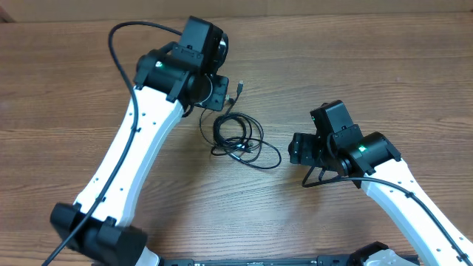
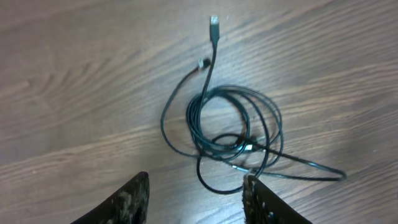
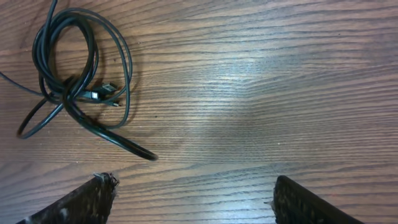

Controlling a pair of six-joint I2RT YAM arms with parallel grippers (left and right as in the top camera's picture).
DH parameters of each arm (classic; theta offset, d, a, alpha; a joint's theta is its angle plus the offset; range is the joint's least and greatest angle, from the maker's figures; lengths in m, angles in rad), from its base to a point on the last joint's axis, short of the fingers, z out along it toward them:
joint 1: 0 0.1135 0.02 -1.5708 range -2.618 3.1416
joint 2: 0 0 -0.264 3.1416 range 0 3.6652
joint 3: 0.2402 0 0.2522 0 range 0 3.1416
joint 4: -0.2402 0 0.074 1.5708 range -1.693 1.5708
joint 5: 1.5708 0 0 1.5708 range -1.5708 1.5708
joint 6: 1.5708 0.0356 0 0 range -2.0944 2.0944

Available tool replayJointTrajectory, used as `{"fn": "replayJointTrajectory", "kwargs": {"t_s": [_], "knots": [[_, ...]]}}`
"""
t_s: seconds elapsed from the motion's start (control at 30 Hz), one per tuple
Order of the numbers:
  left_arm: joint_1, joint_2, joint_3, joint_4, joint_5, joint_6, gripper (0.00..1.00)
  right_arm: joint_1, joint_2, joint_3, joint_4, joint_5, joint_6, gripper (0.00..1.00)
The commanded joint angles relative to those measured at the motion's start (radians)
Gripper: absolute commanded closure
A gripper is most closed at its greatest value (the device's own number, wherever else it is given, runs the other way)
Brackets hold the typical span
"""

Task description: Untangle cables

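On the left side of the wooden table (image 1: 369,59), your left arm (image 1: 144,148) is reaching toward the far edge, with its black wrist hanging over the far-left rim of the cables (image 1: 240,140). Through the left wrist camera you are looking at the left gripper (image 2: 196,199), whose two fingers (image 2: 134,199) are standing well apart and gripping nothing. The nearest loop of cord is lying on the wood just beyond their tips, and whether the right-hand tip is touching it is not showing clearly. Moving to the middle, you are seeing the cables (image 2: 230,137) lying as a loose coil of several overlapping thin black loops between the two arms. One strand is running out toward the far side and ending in a silvery-tipped plug (image 2: 214,23), and a shorter end (image 2: 202,62) is lying just beside that strand. A long loop (image 1: 272,159) is trailing off the coil's right side toward your right arm (image 1: 414,199). A small pale-tipped connector (image 3: 96,94) is resting inside the coil. Farther right, the right gripper (image 3: 196,199) is hovering over bare wood with its fingers (image 3: 93,199) spread wide and holding nothing. In that view the cables (image 3: 78,81) are sitting at the upper left, well apart from both fingers.
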Motion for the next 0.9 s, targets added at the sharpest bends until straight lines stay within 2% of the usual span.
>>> {"fn": "replayJointTrajectory", "kwargs": {"t_s": [0.0, 0.2, 0.33, 0.5, 0.87], "knots": [[0.002, 0.052, -0.015, -0.006, -0.011, -0.04, 0.5, 0.001, 0.001, 0.0, 0.002, 0.02, 0.007, 0.2], [0.002, 0.158, -0.015, -0.022, 0.034, -0.05, 0.51, 0.001, 0.001, 0.0, -0.004, 0.02, 0.007, 0.2], [0.002, 0.234, -0.015, -0.023, 0.07, -0.05, 0.57, 0.001, 0.001, 0.0, -0.011, 0.02, 0.007, 0.2], [0.002, 0.317, -0.015, -0.047, 0.068, -0.097, 0.59, 0.001, 0.001, 0.0, -0.014, 0.021, 0.007, 0.19], [0.007, 0.443, -0.015, -0.078, 0.072, -0.136, 0.51, 0.001, 0.001, 0.0, -0.013, 0.021, 0.007, 0.18]]}}
